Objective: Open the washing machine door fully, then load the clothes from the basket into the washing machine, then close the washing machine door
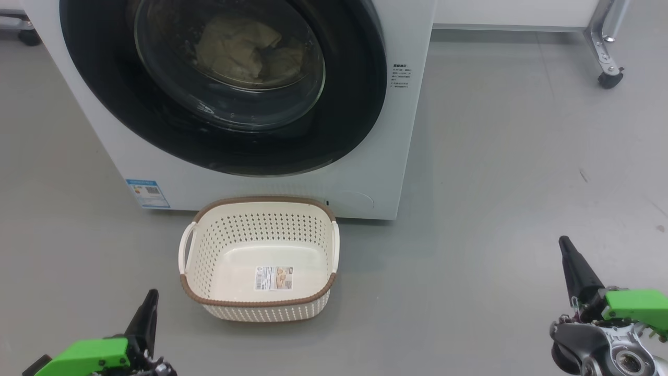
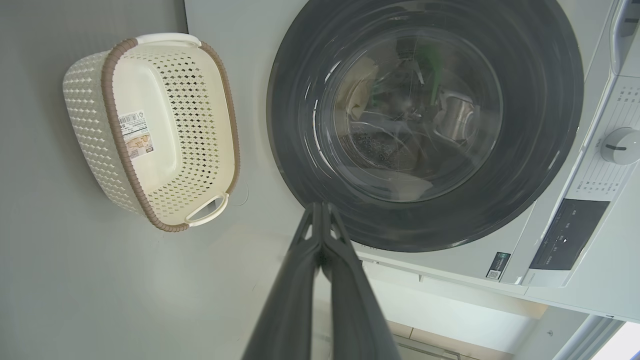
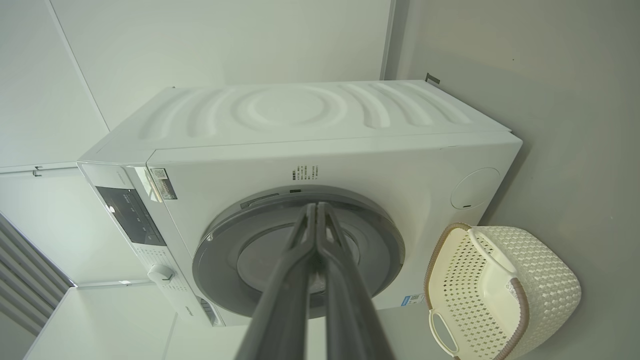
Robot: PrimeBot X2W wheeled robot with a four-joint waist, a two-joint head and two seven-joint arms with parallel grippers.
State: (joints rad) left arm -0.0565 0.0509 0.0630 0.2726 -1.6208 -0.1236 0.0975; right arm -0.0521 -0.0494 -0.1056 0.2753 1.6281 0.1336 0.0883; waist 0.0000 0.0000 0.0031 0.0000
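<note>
A wheeled robot faces a white front-loading washer across a grey floor [image 1: 496, 209]. Nearest the robot, on the near side of the basket [image 1: 261, 227], two dark two-fingered hands point forward. The left hand [image 1: 152, 295] sits just off the basket's near left corner. The right hand [image 1: 564, 243] is well apart to the basket's right. Each hand has its fingers pressed together and holds nothing.

The basket is cream plastic with a brown rim and stands on the floor, its long axis running side to side. It is empty apart from a label sticker [image 1: 273, 278] on its bottom. Just behind the basket's far rim rises the washing machine [image 1: 261, 183]. Above and beyond the basket is the washing machine door [image 1: 355, 104], a glossy black ring, shut against the front. Behind its glass, the clothes [image 1: 240, 49] lie pale and crumpled in the drum.

By this layout, all three steps look done. If the door needed a firmer push, it lies ahead of and above both hands, and the left hand is the nearer, standing more squarely before it.

The left wrist view looks straight into the glass and adds what the head view cuts off: the control panel [image 2: 565, 235] and a dial [image 2: 620, 146]. The right wrist view takes the door from the side, lying flat on the front, and adds the machine's ribbed side panel [image 3: 310, 110].
</note>
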